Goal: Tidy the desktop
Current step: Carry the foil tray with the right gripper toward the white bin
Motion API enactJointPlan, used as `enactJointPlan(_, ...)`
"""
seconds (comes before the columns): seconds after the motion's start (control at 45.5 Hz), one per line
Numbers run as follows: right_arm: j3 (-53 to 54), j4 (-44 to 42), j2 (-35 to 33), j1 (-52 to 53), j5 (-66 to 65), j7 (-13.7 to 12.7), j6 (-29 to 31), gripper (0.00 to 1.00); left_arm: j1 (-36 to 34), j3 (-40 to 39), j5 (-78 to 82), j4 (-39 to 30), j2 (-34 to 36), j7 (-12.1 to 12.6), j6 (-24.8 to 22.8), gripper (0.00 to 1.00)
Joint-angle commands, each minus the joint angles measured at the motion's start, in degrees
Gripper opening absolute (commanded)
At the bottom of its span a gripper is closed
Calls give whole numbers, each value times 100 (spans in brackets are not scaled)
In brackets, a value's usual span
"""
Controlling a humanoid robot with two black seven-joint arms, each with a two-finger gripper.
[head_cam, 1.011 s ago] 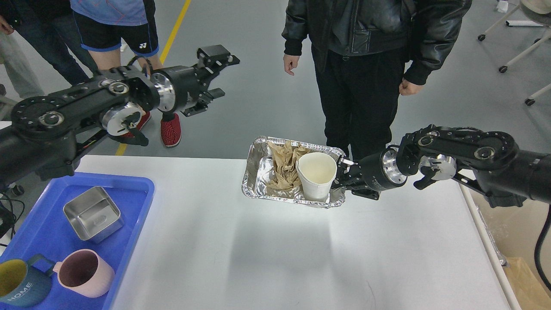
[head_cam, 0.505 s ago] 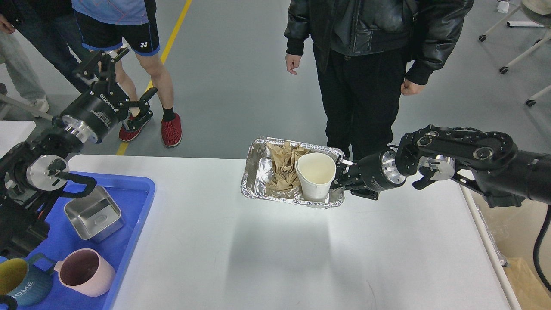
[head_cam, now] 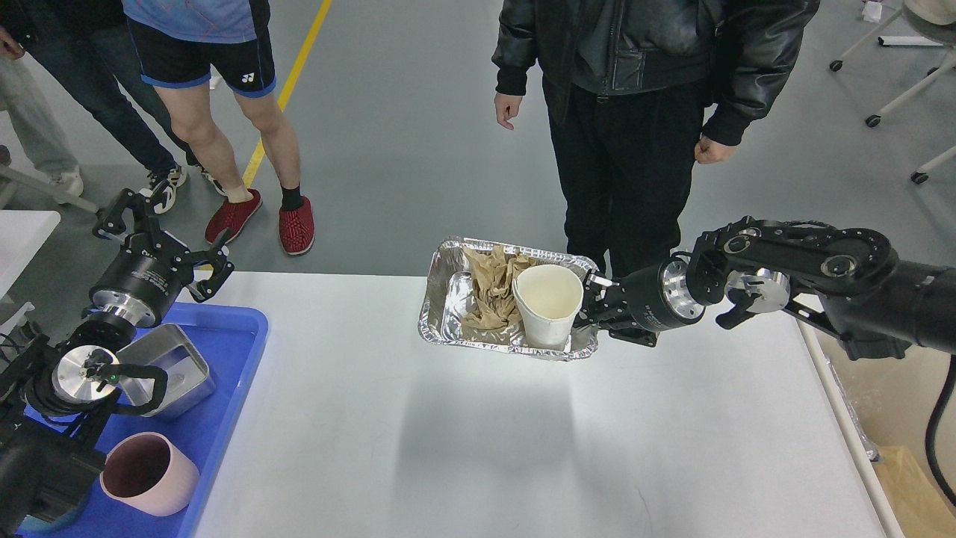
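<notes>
Presently, a foil tray (head_cam: 448, 317) is held clear of the white desk (head_cam: 478, 433) by the right tool (head_cam: 590, 306), whose fingers are closed on the tray's right rim; a soft shadow is cast on the desk beneath the tray. Inside the tray, crumpled brown paper (head_cam: 489, 291) is seen at the left and a white paper cup (head_cam: 547, 302) stands upright at the right, next to the gripped rim. The left tool (head_cam: 160, 228) is raised beyond the desk's far left corner, its fingers spread wide apart with nothing between them. Under the left arm, a blue plastic tray (head_cam: 231, 351) lies on the desk's left end, and in it a square metal dish (head_cam: 175, 366) and a pink cup (head_cam: 146, 474) are seen, both partly covered by the arm. The desk fills the lower part of the view, its middle and right areas bare. Several people are standing on the grey floor beyond the desk's far edge.
</notes>
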Motion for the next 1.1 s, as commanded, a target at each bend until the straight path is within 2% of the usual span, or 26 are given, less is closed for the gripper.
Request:
enactJointPlan(0.0, 0, 1, -15, 0, 0, 0, 0, 0, 15, 79, 17, 105, -38, 15, -13, 98)
enactJointPlan(0.22, 0, 18, -295, 27, 0, 0, 0, 0, 7, 211, 17, 158, -100, 32, 31, 98)
enactJointPlan(0.527, 184, 388, -2237, -35, 9, 0, 202, 0, 7, 220, 70, 210, -170, 24, 49, 98)
enactJointPlan(0.769, 782, 326, -3354, -772, 0, -9, 238, 0, 7, 220, 88, 263, -284, -20, 75, 98)
enactJointPlan(0.901, 975, 124, -3644, -1221, 9, -9, 80, 0, 15, 220, 88, 272, -319, -29, 75, 98)
enactJointPlan(1.076, 1204, -464, -3654, -1915, 79, -18, -421, 0, 15, 220, 96, 272, -407, -3, 84, 98)
